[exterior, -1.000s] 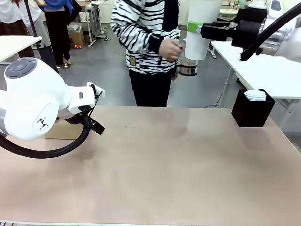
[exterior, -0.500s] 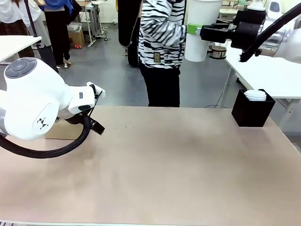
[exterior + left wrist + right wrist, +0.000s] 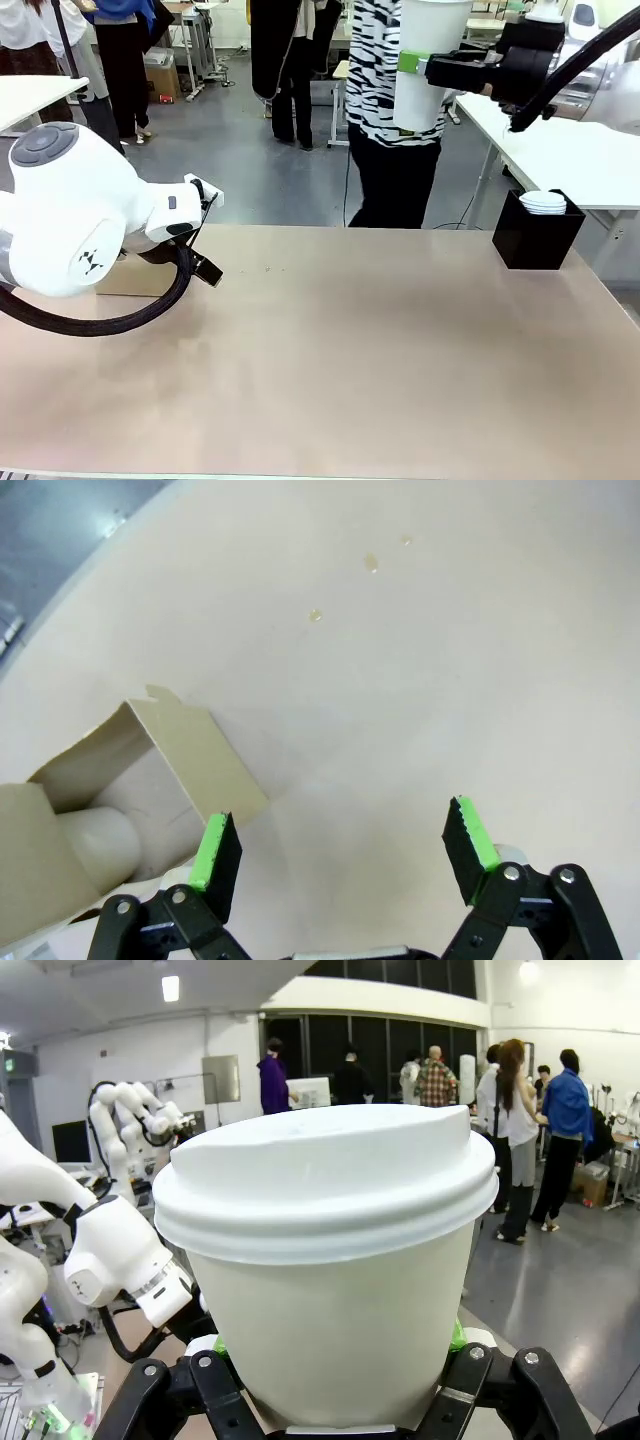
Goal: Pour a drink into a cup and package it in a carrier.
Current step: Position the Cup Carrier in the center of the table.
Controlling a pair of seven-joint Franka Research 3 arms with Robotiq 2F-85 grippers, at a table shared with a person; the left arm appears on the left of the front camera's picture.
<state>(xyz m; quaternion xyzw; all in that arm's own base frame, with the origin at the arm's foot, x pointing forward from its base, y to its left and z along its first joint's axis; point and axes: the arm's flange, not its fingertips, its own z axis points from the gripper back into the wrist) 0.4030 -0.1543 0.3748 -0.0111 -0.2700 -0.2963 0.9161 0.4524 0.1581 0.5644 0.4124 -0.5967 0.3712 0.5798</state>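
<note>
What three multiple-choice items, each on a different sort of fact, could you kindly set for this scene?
1. Where does the black box stand on the table? A far right; B near left; C centre.
2. What colour is the paper cup's lid? A brown; B white; C black.
3. How is the left pincer? A shut on a spoon; B shut on nothing; C open.
Key: 1 A, it sits by the far right edge; 2 B, lid and paper cup are both white; 3 C, its green pads stand wide apart, gripping nothing.
</note>
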